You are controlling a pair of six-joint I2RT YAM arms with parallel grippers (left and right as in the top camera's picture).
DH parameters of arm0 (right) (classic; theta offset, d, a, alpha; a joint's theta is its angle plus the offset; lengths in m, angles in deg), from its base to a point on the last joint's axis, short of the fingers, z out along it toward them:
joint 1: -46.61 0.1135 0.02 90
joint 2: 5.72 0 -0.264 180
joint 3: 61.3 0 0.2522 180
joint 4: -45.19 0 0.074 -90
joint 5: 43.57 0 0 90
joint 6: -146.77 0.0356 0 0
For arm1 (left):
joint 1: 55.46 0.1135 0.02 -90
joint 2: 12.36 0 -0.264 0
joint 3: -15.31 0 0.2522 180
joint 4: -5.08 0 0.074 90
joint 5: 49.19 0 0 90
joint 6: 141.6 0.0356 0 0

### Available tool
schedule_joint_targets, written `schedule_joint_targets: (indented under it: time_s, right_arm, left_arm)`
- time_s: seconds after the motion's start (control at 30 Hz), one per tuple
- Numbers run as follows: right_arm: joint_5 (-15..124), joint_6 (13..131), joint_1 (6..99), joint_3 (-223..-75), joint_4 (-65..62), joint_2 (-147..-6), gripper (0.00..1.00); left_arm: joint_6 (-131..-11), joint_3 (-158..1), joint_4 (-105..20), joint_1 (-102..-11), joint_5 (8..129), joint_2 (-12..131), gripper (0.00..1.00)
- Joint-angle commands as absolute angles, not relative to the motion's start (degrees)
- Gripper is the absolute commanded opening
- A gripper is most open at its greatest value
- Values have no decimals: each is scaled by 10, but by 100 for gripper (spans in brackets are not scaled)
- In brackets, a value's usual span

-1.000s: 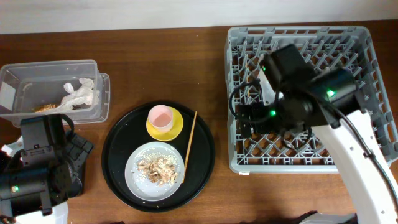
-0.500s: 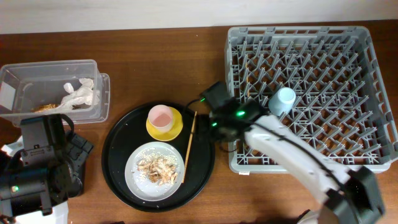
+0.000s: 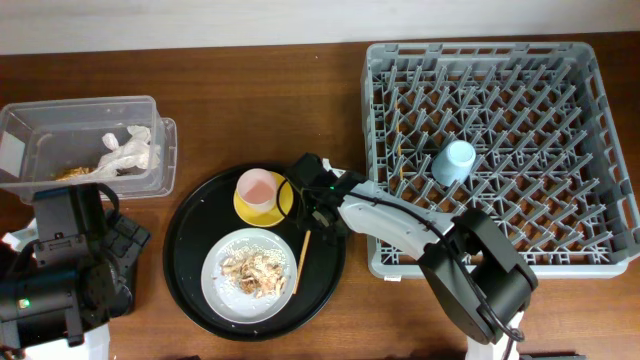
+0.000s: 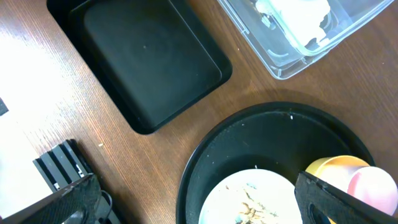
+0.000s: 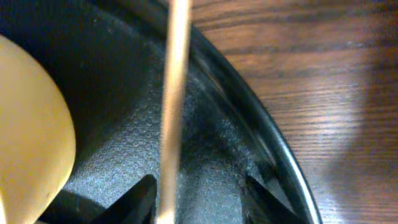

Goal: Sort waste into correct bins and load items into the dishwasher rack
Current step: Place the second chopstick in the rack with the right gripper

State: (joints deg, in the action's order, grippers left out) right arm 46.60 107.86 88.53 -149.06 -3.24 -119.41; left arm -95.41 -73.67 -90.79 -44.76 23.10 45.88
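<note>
Clearly the step in hand is lifting the chopsticks (image 3: 301,262) off the round black tray (image 3: 190,250) for the dishwasher rack (image 3: 480,52). The right gripper (image 3: 308,207) is down over their upper half, just beside the yellow saucer (image 3: 246,211) that carries the pink cup (image 3: 257,186). In the right wrist view its jaws stand about half-wide: one dark fingertip (image 5: 138,198) touches or almost touches the pale stick on the saucer side, while the other is clear of it on the tray-rim side — so nothing looks pinched yet. To do this well I would centre the jaws across the stick before squeezing, so the far finger does not shove it sideways against the saucer. I would also keep the tips low on the textured tray floor, since so thin a thing will likely slip out of a high grip. Overhead the chopsticks read as one thin line; whether both lie between the fingers I cannot tell, and one may be left behind. The lift should be straight and slow — a hold off the middle will probably let the long end droop toward the plate (image 3: 217,288) and its food scraps (image 3: 255,270). The left gripper (image 4: 202,199) hangs wide and empty by the shallow black tray (image 4: 149,62).
</note>
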Motion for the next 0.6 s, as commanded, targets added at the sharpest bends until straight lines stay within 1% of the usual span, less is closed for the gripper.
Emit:
schedule_joint_targets:
  time_s: [0.0, 0.03, 0.07, 0.1, 0.2, 0.23, 0.27, 0.3, 0.37, 0.43, 0.53, 0.57]
  right_arm:
    - [462, 1083, 897, -1490, -30, -1204, 25]
    - [462, 1083, 895, -1496, -35, -1197, 8]
    - [464, 1082, 891, -1503, -49, -1188, 6]
    - [464, 1065, 878, -1528, -89, -1160, 4]
    - [464, 928, 829, -1616, -171, -1083, 4]
    - [454, 864, 792, -1657, -195, -1050, 4]
    - [453, 776, 751, -1687, -203, -1027, 4]
    - [451, 693, 710, -1694, -203, -1011, 4]
    - [398, 672, 642, -1691, -204, -1017, 4]
    - [399, 666, 582, -1691, -200, -1048, 6]
    - [434, 662, 547, -1691, -188, -1097, 6]
    - [434, 662, 545, -1691, -185, -1112, 9]
  left_arm:
    - [-959, -739, -908, -445, 231, 457, 99]
    - [-959, -739, -909, -445, 231, 457, 99]
    - [-959, -739, -909, -445, 231, 457, 99]
    - [-959, -739, -908, -445, 231, 457, 99]
    - [-959, -739, -908, -445, 231, 457, 99]
    - [-959, -739, -908, -445, 231, 457, 99]
    - [-959, -739, -909, -445, 231, 457, 99]
    - [-959, -739, -908, -445, 231, 457, 99]
    - [-959, -739, -909, -445, 231, 457, 99]
    - [-959, -739, -908, -445, 231, 457, 99]
    - [-959, -739, -909, -445, 231, 457, 99]
    - [-959, -739, -909, -445, 231, 457, 99]
